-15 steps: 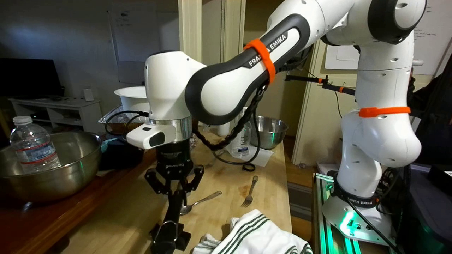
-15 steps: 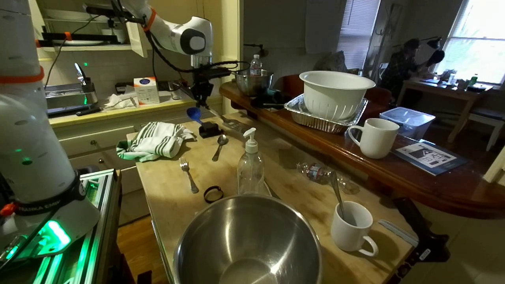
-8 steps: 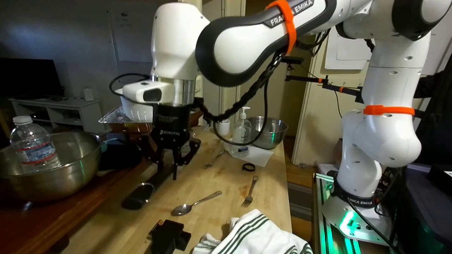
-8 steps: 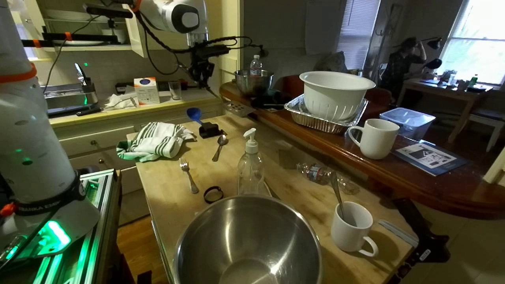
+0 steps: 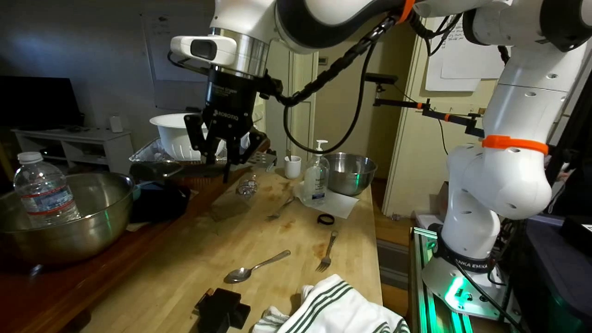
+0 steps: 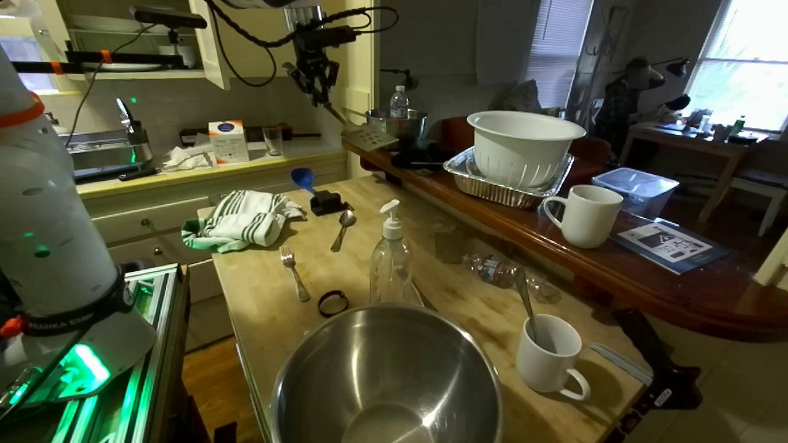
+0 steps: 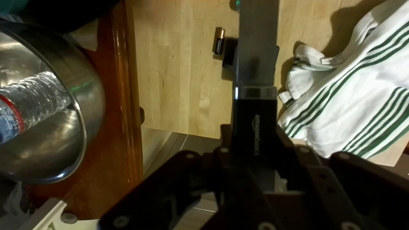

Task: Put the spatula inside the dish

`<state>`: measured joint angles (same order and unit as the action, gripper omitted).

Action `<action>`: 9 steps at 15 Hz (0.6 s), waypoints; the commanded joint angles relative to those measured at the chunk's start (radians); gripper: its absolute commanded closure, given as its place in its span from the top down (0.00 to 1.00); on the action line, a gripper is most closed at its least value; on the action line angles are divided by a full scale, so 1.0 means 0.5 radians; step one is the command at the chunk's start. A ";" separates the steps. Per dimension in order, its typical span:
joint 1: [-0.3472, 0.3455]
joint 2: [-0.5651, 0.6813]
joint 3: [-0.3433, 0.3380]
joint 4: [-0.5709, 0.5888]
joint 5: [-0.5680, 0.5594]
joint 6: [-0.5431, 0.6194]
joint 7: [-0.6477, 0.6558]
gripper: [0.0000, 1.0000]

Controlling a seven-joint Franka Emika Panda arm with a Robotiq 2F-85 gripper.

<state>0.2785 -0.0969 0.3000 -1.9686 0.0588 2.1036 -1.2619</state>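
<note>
The gripper (image 5: 218, 167) has its jaws closed on the black handle of the spatula (image 6: 367, 136), which hangs in the air near the end of the raised counter (image 6: 652, 294) where a large metal bowl (image 5: 104, 226) sits. The dish (image 6: 517, 157) stands farther along, inside a foil tray (image 6: 480, 184), just beside the counter edge that faces the wooden table (image 6: 332, 267). The coming carry turns on the spatula's long axis: it runs roughly parallel to that edge, the slotted head on the dish's side of the jaws, the handle end pointing the opposite way; in an exterior view the head also dips below the jaws. A shift along the edge, then over the rim, seems called for. Whether the head would clear it cannot be told; a low pass could knock the dish.
</note>
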 commanded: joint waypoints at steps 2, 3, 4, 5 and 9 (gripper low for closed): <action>0.027 0.037 -0.017 0.011 -0.005 -0.004 0.006 0.32; 0.026 0.042 -0.018 0.011 -0.005 -0.004 0.005 0.08; 0.007 0.045 -0.026 0.065 -0.066 0.018 0.072 0.08; -0.006 0.030 -0.034 0.108 -0.118 0.050 0.124 0.08; -0.052 -0.008 -0.074 0.357 -0.352 0.118 0.355 0.08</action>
<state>0.2643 -0.0857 0.2742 -1.8784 -0.0321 2.1593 -1.1636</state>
